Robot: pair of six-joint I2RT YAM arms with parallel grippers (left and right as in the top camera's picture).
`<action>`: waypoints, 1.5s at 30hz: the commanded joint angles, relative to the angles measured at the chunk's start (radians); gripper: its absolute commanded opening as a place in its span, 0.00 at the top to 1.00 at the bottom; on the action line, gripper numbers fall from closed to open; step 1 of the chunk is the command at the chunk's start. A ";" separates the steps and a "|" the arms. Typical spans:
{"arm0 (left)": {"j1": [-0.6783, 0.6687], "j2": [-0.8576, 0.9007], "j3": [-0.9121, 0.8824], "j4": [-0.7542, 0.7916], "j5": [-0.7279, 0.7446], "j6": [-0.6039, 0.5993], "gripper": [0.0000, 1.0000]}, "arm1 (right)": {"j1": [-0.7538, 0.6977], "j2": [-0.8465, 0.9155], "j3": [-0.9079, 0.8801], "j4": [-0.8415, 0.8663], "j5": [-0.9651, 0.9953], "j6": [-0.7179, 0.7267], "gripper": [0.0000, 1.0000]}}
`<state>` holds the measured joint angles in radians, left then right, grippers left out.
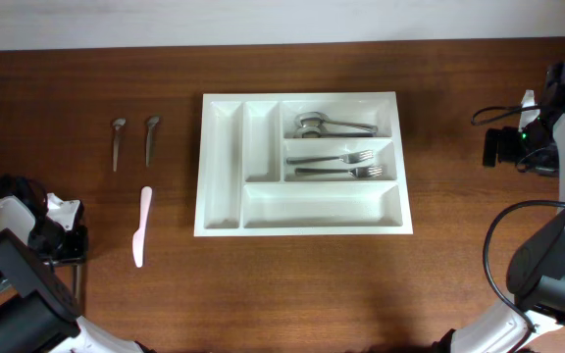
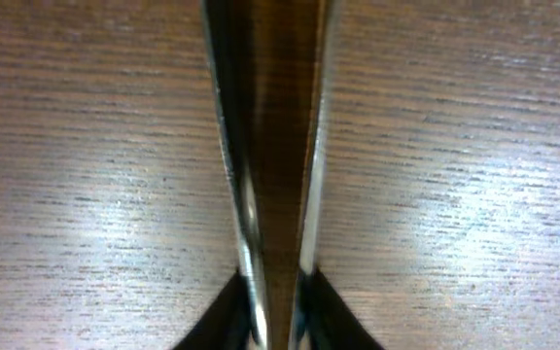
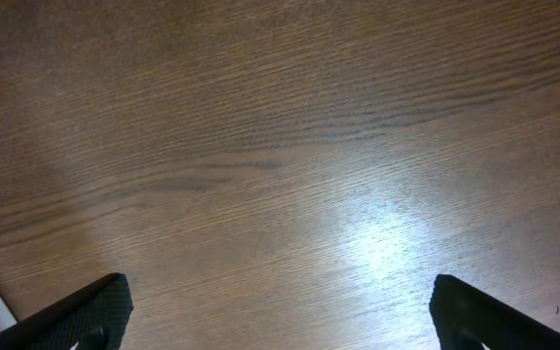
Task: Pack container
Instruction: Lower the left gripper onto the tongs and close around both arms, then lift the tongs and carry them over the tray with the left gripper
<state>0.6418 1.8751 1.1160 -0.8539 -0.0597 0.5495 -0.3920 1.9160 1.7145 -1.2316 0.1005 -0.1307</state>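
1. Overhead: the container (image 1: 222, 162) sits mid-table, with packed spoons (image 1: 332, 125) and forks (image 1: 341, 165) already in its right compartments. Two loose spoons (image 1: 118, 142) and a white knife (image 1: 142, 226) lie on the table to its left. They are near the left gripper (image 1: 65, 240), while the right gripper (image 1: 503, 147) hangs well apart. We judge the packing partly done.
2. Left wrist: we see its fingers (image 2: 246, 194) drawn close together, closing on a metal piece on the wood. Next, they must grip it and carry it to the container.
3. Right wrist: its fingers (image 3: 86, 311) are spread wide and empty.
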 commanded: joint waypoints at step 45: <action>-0.650 0.023 0.497 -0.066 0.772 -1.018 0.98 | 0.005 -0.008 -0.002 0.002 0.008 0.004 0.02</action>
<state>0.0368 1.8946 1.5940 -0.9237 0.6613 -0.2947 -0.3920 1.9160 1.7145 -1.2316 0.1005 -0.1307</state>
